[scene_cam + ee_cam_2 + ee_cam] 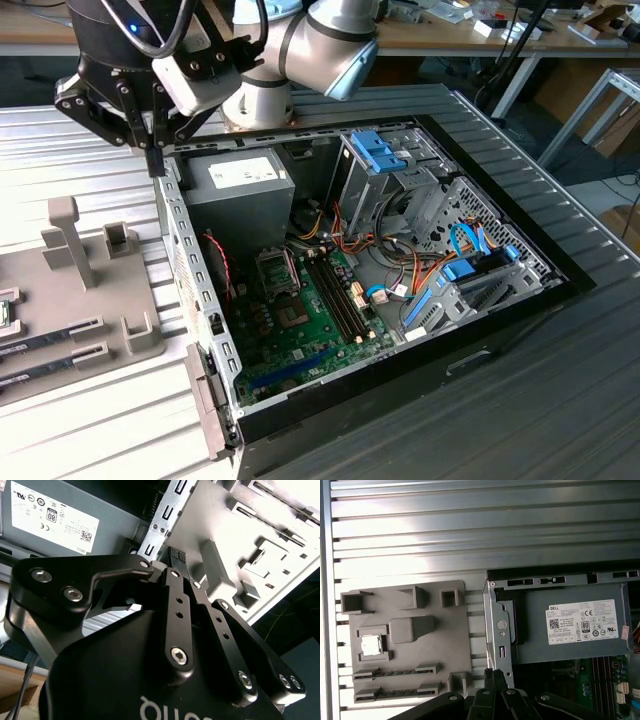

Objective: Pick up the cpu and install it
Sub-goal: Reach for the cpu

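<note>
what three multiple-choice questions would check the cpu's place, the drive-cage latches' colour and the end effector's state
1. Where does the cpu lie? A in the motherboard socket; B in a square pocket of the grey fixture beside the case; C on the power supply.
2. What colour are the drive-cage latches? A red; B blue; C white.
3. The end effector is: A shut, holding nothing; B shut on the cpu; C wide open.
Answers: 1 B, the first wrist view shows it in that pocket; 2 B, plainly blue in the exterior view; 3 A, its fingers meet with nothing between them.
</note>
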Controlling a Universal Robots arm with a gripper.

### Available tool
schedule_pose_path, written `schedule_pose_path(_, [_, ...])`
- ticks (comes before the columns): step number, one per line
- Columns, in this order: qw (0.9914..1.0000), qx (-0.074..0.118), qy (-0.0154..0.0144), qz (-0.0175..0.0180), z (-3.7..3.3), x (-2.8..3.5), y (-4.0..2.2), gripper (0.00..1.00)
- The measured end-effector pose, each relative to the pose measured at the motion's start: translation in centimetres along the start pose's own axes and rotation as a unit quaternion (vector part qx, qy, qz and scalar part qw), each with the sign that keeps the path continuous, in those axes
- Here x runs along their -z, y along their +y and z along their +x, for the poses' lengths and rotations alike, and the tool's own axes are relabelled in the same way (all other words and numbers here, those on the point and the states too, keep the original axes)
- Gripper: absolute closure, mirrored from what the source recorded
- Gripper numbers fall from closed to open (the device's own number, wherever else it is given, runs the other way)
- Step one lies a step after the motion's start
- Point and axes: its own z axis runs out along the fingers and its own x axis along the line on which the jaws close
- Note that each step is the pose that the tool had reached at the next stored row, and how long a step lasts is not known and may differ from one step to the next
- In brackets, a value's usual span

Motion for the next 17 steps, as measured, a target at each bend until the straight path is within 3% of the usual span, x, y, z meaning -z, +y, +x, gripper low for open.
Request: schedule_pose_path(17, [1.00000, 0.000, 0.0000, 0.0000, 1.11, 0.00, -0.09, 0.89])
